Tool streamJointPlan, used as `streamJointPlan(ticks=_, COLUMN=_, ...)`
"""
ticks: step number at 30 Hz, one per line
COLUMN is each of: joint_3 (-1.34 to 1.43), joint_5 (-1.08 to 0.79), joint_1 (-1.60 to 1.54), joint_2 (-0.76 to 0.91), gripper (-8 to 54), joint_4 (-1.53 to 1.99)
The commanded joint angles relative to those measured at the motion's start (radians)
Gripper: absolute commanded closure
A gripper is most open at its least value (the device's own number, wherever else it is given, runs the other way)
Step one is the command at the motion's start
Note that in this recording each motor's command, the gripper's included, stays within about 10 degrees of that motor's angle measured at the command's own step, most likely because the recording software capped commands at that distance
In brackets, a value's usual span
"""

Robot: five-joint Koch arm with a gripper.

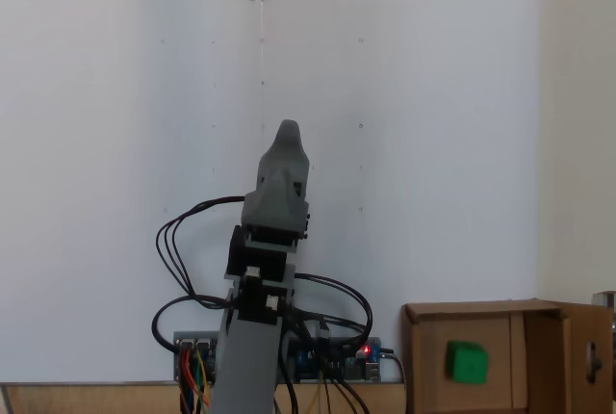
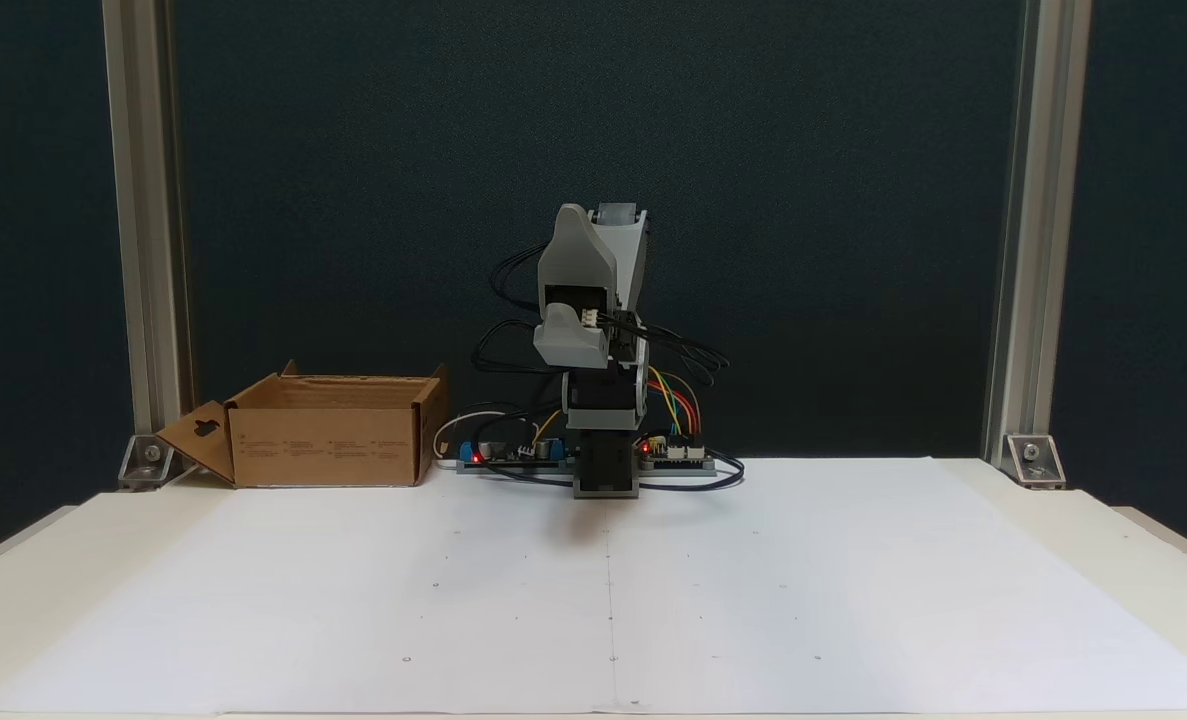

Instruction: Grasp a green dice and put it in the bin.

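1. Arm: the Koch arm (image 2: 598,350) is folded up over its base at the back middle of the tabletop (image 2: 1053,520), as a fixed view from the front shows it. Black and coloured wires loop out on both sides of it.
2. Gripper: in a fixed view from above, the gripper (image 1: 287,135) points away from the base over the white paper sheet (image 1: 433,144). One grey tip shows; the jaws lie one behind the other, so I cannot tell how far apart they stand. Nothing shows in its hold.
3. Gripper, front view: the gripper (image 2: 571,345) juts forward from the arm body, clear of the tabletop.
4. Green dice: the green dice (image 1: 467,363) lies on the floor of the bin (image 1: 423,375), apart from its walls.
5. Bin: the bin (image 2: 328,440) stands open-topped at the back left of the tabletop in the front view, beside the arm's base and apart from it. One flap with a hanger slot hangs outward on its left side.
6. Electronics: circuit boards (image 2: 513,455) with red lights sit at the foot of the arm.
7. Surroundings: aluminium posts (image 2: 143,250) stand at both back corners before a dark backdrop.
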Motion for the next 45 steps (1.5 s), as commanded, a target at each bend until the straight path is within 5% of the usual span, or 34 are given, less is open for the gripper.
streamJointPlan(ticks=1, joint_3=-0.015, joint_5=-0.049, joint_1=0.0, joint_2=0.104, gripper=0.8, joint_4=-0.092)
streamJointPlan(ticks=45, joint_3=0.0, joint_5=-0.051, joint_1=-0.216, joint_2=0.103, gripper=0.8, joint_4=-0.092)
